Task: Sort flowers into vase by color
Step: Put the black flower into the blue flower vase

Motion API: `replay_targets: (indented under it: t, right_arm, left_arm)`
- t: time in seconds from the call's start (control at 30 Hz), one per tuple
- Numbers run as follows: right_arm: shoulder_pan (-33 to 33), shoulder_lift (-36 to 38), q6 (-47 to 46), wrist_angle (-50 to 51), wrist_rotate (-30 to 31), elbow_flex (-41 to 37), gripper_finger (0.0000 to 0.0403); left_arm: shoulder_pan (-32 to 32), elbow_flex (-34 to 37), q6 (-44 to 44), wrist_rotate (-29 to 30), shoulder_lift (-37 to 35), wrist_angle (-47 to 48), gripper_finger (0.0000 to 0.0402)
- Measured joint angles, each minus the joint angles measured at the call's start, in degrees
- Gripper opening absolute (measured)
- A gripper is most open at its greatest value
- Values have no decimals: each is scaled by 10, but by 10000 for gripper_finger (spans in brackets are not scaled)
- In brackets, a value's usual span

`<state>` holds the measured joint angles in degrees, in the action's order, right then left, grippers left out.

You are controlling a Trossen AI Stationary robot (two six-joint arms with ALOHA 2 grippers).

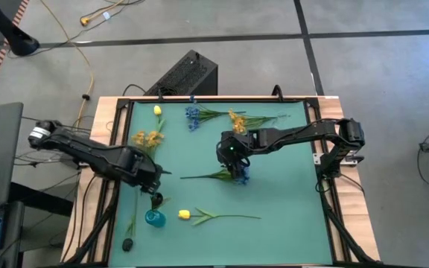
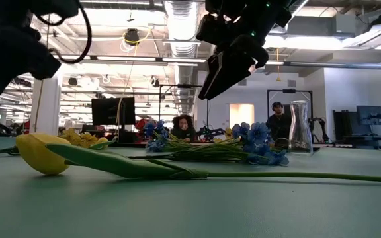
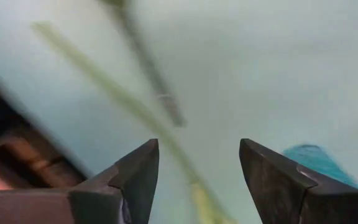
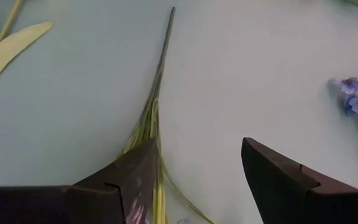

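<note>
Green-stemmed flowers lie flat on the green mat (image 1: pixel 289 186). A blue flower (image 1: pixel 238 177) lies mid-table, its stem (image 4: pixel 157 93) pointing toward the left edge. My right gripper (image 1: pixel 234 162) hangs open above this flower, clear of the mat in the low view (image 2: pixel 225 69). A yellow tulip (image 1: pixel 185 214) lies near the front edge. My left gripper (image 1: pixel 155 199) stands open, pointing down, just above a small teal round vessel (image 1: pixel 155 217) and thin stems (image 3: pixel 135 106). A clear glass vase (image 2: pixel 300 129) shows far right in the low view.
More flowers lie along the far side: a yellow bud (image 1: pixel 157 110), a blue one (image 1: pixel 192 115), an orange one (image 1: pixel 237 119) and a yellow-orange cluster (image 1: pixel 147 138). A dark-headed flower (image 1: pixel 128 243) lies at the near left. A raised frame (image 1: pixel 326 201) borders the mat.
</note>
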<state>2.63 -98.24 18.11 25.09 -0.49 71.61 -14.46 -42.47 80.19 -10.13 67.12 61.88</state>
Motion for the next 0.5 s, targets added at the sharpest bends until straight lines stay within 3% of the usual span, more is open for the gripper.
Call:
replay_targets:
  t: [0.5]
  right_arm:
    - [0, 0, 0, -3, -4, 0, 260]
  left_arm:
    - [-76, 0, 22, -75, 161, -51, 212]
